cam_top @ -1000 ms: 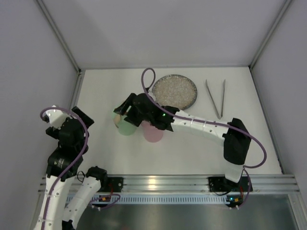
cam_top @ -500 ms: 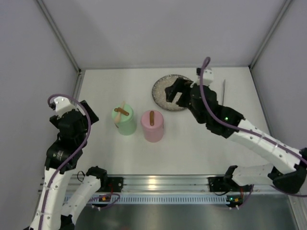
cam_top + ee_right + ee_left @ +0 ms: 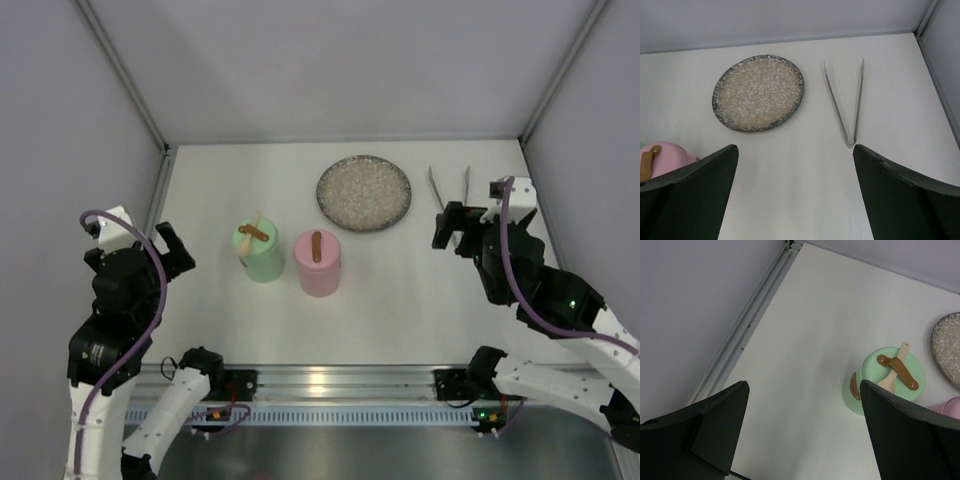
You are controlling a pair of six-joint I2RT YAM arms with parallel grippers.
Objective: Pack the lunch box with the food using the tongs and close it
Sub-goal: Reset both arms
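While left tool [image 3: 802, 390] and right tool [image 3: 794, 150] gape empty, tongs [image 3: 850, 142] lie front-to-back, tips farthest.

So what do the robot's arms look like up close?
Both arms are made of white tubes linked by chunky black joints. The left arm and the right arm each carry a looping purple cable. Each arm ends in a black tool with two flat, wedge-shaped fingers: the left tool and the right tool.

no readable text, labels or numbers anywhere
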